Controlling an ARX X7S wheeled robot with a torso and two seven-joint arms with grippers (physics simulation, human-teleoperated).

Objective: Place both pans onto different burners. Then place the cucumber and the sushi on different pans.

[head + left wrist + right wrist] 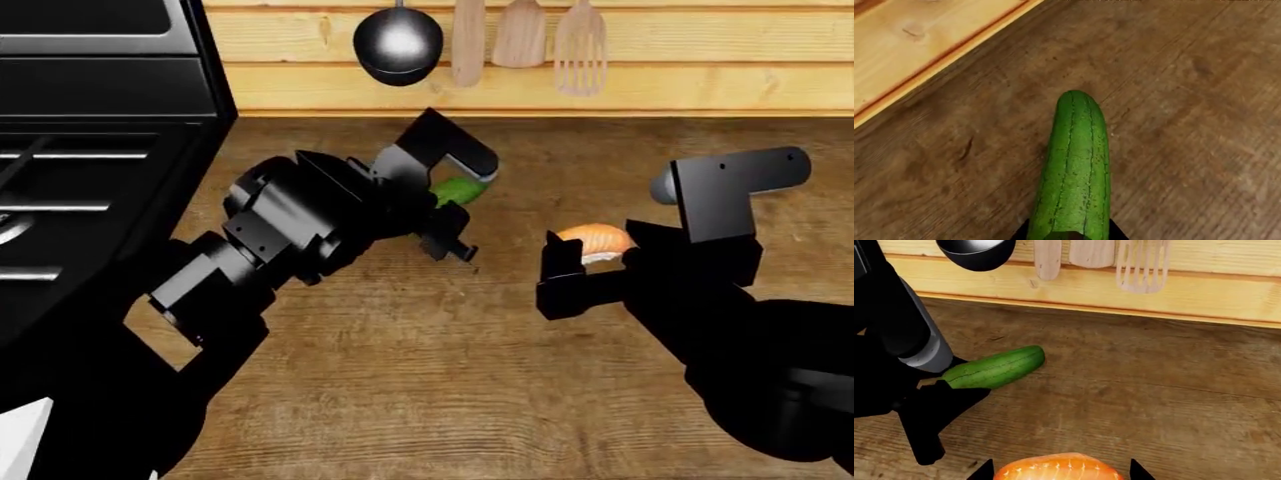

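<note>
My left gripper [1067,233] is shut on the green cucumber [1075,165], which sticks out ahead of the jaws over the wooden counter. From the head camera the cucumber [459,190] shows between the left gripper's [467,205] fingers, near the back wall. My right gripper [1061,471] is shut on the sushi [1057,467], with a black fingertip at each side of its orange top. The head view has the sushi [597,237] in the right gripper [601,250], right of the cucumber. The cucumber [994,368] also lies in the right wrist view. The pans are out of view, and no burner cap shows clearly.
The black stove [80,150] with its grates fills the left side. A steel ladle [398,45] and wooden spatulas [521,35] hang on the pale wooden wall [921,40] behind the brown counter [441,360].
</note>
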